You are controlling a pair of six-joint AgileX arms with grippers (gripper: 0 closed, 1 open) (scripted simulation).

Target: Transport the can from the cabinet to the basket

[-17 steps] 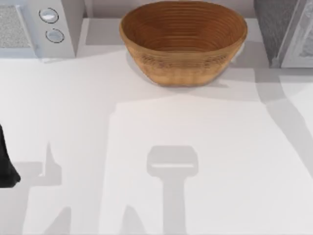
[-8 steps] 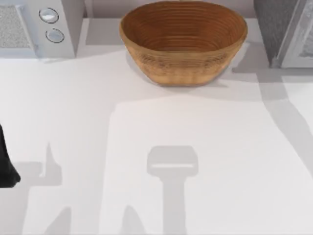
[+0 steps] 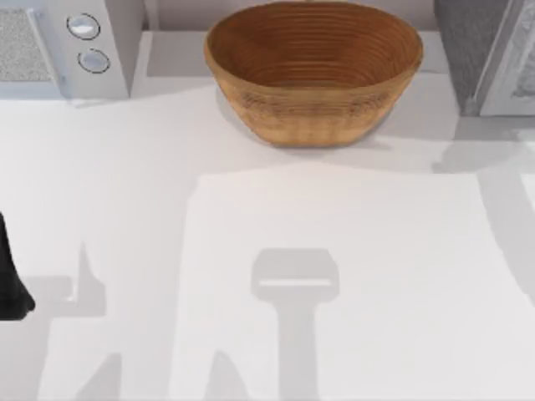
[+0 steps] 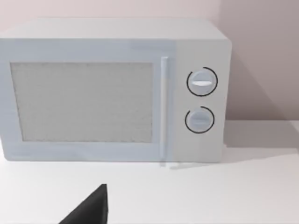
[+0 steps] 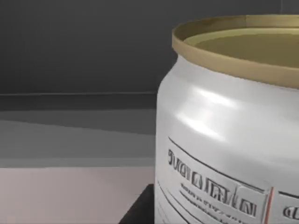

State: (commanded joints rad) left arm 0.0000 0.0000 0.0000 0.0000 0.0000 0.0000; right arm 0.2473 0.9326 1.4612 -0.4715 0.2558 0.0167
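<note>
While the large oval brown woven wicker basket point(image 3: 313, 71) sits at the back of the white bench point(image 3: 251, 217), the small silver metal can point(image 5: 229, 135) with a gold rim and small print stands very close in the right wrist view, upright, against a dark grey interior with a pale floor below. A dark corner of the right pincer point(image 5: 138, 210) shows just beside the can's base; whether its fingers are apart or together I cannot tell. Left of the basket stands a white microwave-like box with two round knobs point(image 3: 88, 42), and right of the basket a grey cabinet point(image 3: 485, 54). Well left of the basket, the left arm point(image 3: 10, 280) is at the bench's edge; a dark tip of the left pincer point(image 4: 91, 210) faces the box, its state unclear.
</note>
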